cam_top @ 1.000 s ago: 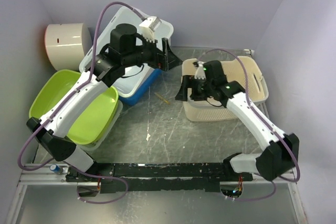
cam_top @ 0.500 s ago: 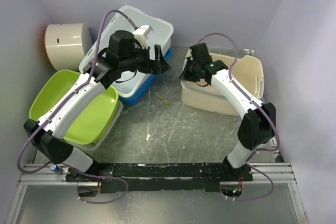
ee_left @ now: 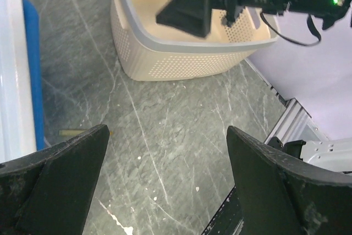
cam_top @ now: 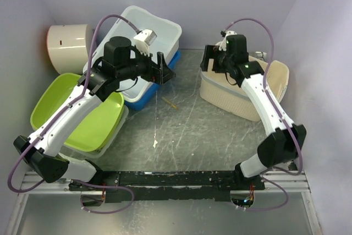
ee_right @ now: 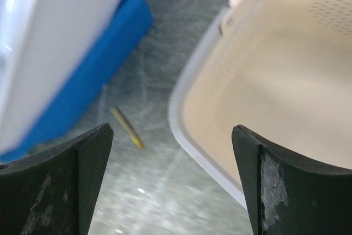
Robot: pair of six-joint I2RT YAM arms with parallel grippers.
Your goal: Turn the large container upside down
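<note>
The large white container [cam_top: 147, 25] stands open side up at the back left, nested in a blue tub [cam_top: 161, 80]. Its wall also shows in the left wrist view [ee_left: 10, 64] and the right wrist view [ee_right: 60, 31]. My left gripper [cam_top: 163, 67] is open and empty, just right of the container's near corner, over bare table [ee_left: 168, 185]. My right gripper [cam_top: 207, 59] is open and empty above the left rim of the cream perforated basket [cam_top: 250, 100], apart from the container [ee_right: 173, 180].
Stacked green tubs [cam_top: 66, 111] sit at the left, with a cream drum [cam_top: 70, 45] behind them. A yellow stick [cam_top: 169, 103] lies on the table between the blue tub [ee_right: 104, 70] and the basket [ee_right: 286, 81]. Walls close in on three sides.
My right gripper rose out of the basket and moved back to its far left rim; the basket shifted right and turned. My left gripper drew slightly left and toward the front along the container.
</note>
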